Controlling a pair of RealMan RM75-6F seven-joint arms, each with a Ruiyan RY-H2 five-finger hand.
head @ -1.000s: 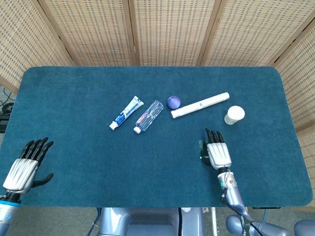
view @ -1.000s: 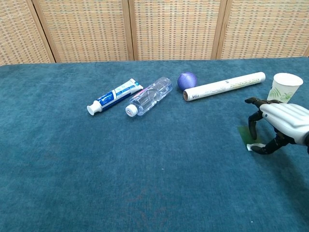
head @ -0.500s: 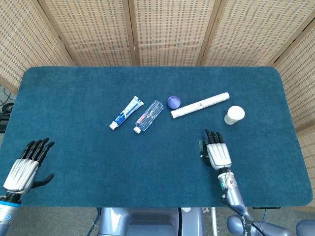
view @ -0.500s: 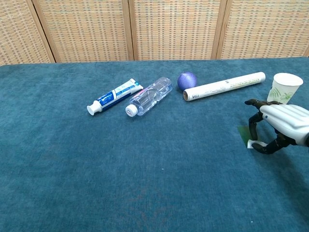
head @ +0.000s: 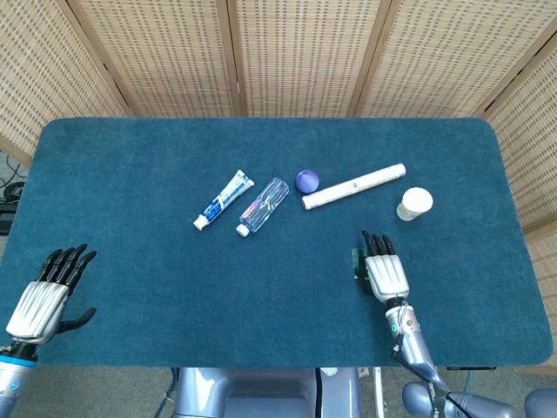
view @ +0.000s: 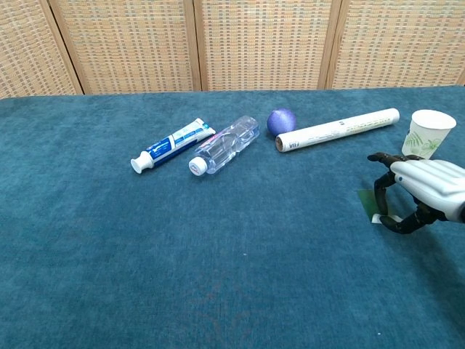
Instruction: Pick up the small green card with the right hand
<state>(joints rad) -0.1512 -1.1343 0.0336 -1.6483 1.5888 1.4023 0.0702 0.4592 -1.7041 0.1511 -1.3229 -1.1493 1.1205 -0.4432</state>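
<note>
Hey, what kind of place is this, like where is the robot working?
Probably a test bench: a blue-carpeted table, wicker screens behind, and loose props such as a toothpaste tube and paper cup.

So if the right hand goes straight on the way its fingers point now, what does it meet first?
Probably the white roll. The right hand points toward the far edge; the paper cup lies slightly right of that line, though depth is unclear.

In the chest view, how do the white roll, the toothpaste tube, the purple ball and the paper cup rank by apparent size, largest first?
1. white roll
2. toothpaste tube
3. paper cup, cut slightly by the hand
4. purple ball

Cup and ball look close; their order is unsure.
</note>
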